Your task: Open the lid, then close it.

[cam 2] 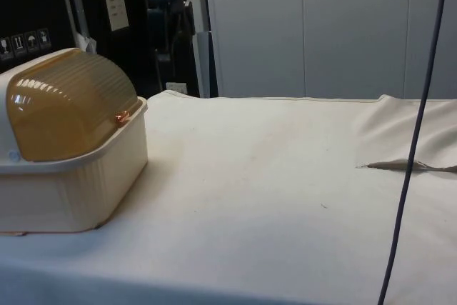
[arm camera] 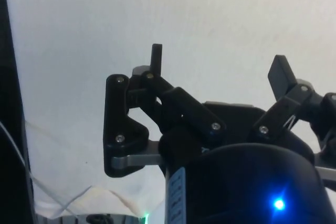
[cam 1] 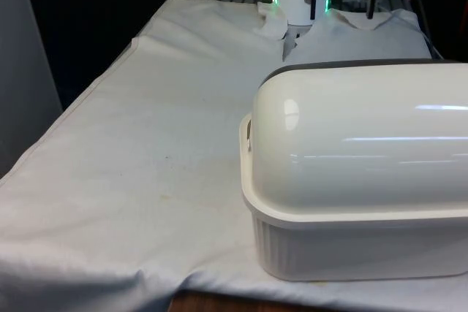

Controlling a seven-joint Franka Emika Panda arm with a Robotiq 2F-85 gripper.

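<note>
Lid (cam 2: 68,101): one, amber, shut over one cream bread box (cam 1: 351,242) at front view's near right | gripper (arm camera: 220,72): one, fingers spread, grasping nothing, above white cloth (cam 2: 285,176)

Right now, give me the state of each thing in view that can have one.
Bread box: upright on the cloth, untouched.
Lid: amber, rolled down, shut.
Gripper: open, holding nothing, over bare cloth.
Cloth: spread over the table, wrinkled at one edge.
</note>
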